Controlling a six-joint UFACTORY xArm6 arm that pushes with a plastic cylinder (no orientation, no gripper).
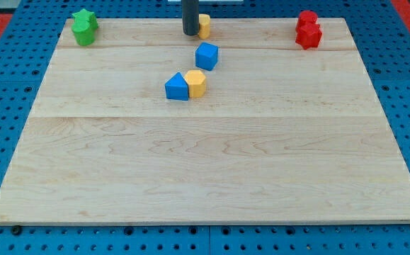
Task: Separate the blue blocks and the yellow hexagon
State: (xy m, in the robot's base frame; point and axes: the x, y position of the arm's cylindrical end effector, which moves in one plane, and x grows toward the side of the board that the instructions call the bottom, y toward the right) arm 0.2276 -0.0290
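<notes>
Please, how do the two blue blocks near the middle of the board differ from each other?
The blue cube-like block stands alone, nearer the view's top; the blue triangular block lies lower and to the view's left. The triangular one touches the yellow hexagon block on its right side; the cube-like one appears just apart from it. My tip is closer to the cube-like one, though touching neither. Both share the same blue and a similar size.

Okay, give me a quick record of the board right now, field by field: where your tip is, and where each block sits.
tip: my tip at the view's top centre, against a yellow block
blue cube: below the tip, standing alone
blue triangle: touching yellow hexagon on its right
green block: top left corner
red blocks: top right corner
</notes>
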